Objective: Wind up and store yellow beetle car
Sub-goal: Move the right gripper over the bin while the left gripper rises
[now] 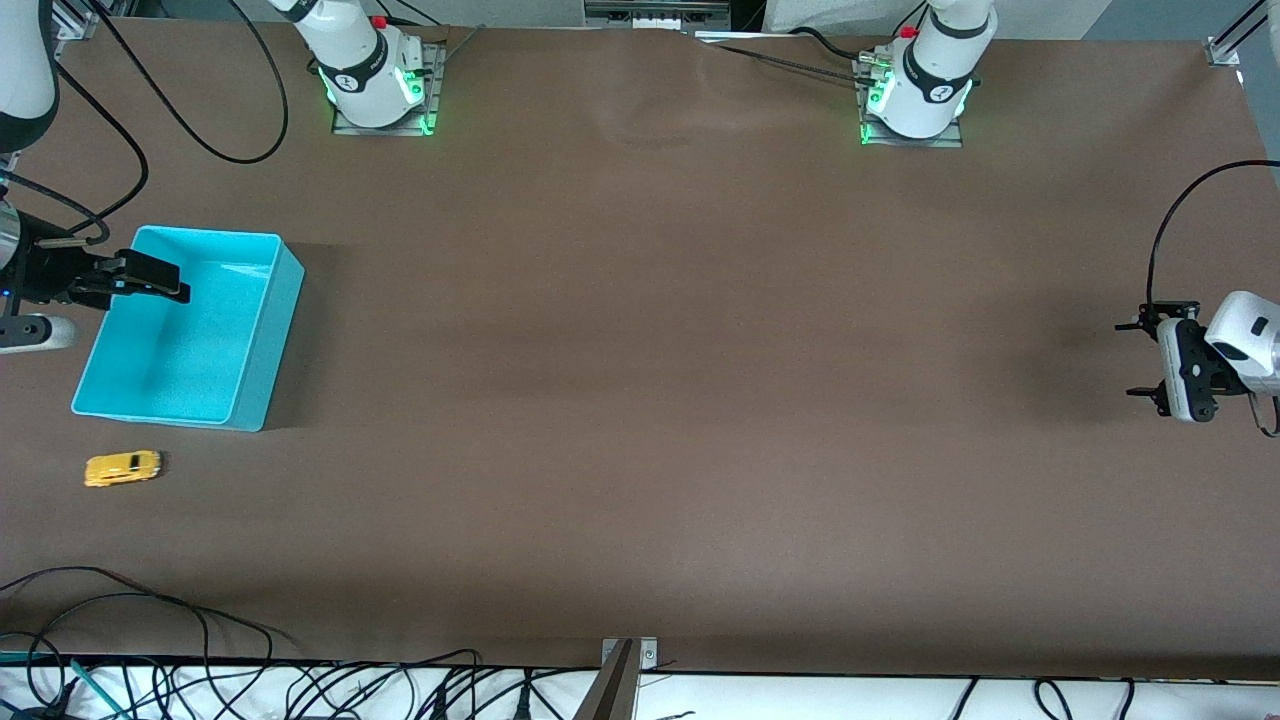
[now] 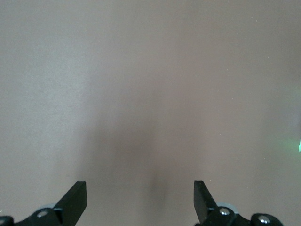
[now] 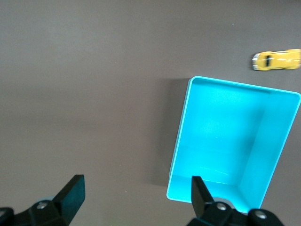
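Yellow beetle car (image 1: 122, 468) well apart from right gripper (image 1: 150, 277).

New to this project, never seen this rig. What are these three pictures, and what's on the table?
Two robot arms, each with a two-finger gripper, are bolted along one edge of a brown table. One picture comes from a high camera facing them; the other two come from cameras on each arm's wrist, looking down past the fingers.

The right gripper hangs open over the rim of an empty turquoise bin. The yellow beetle car, a tiny toy, sits on the table beside the bin, nearer the front camera.

The left gripper waits open over bare table at the left arm's end. Neither gripper holds anything.
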Robot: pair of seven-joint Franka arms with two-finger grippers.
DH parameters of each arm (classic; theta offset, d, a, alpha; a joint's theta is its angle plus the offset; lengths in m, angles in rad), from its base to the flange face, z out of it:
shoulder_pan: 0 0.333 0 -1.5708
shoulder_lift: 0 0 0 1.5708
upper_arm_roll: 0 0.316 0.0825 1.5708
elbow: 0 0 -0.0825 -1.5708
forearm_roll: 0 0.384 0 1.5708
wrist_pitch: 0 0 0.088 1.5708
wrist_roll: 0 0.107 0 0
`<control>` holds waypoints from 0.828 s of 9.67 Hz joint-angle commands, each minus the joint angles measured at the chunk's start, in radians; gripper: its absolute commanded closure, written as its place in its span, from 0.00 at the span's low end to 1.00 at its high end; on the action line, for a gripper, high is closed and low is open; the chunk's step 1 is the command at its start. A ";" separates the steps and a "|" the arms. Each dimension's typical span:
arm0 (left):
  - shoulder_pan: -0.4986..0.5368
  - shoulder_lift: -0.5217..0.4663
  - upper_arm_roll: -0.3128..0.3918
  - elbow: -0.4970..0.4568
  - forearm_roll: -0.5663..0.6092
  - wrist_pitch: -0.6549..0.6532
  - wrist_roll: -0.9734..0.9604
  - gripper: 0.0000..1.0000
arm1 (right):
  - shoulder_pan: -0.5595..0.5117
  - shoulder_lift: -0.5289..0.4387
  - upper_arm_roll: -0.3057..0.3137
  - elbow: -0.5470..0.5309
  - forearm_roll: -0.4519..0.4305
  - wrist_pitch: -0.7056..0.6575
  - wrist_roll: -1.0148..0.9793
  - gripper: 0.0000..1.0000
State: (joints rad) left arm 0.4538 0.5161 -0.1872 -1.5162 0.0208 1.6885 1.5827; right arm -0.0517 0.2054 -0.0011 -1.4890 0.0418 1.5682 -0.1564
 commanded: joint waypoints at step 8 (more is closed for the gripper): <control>-0.119 -0.106 -0.087 0.036 -0.009 -0.190 -0.502 0.00 | 0.010 -0.012 0.013 -0.056 -0.013 0.023 -0.028 0.00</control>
State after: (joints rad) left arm 0.3361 0.4304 -0.2436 -1.4831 0.0208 1.5354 1.1690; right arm -0.0454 0.2057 0.0109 -1.5299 0.0400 1.5795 -0.1808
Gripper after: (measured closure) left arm 0.000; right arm 0.000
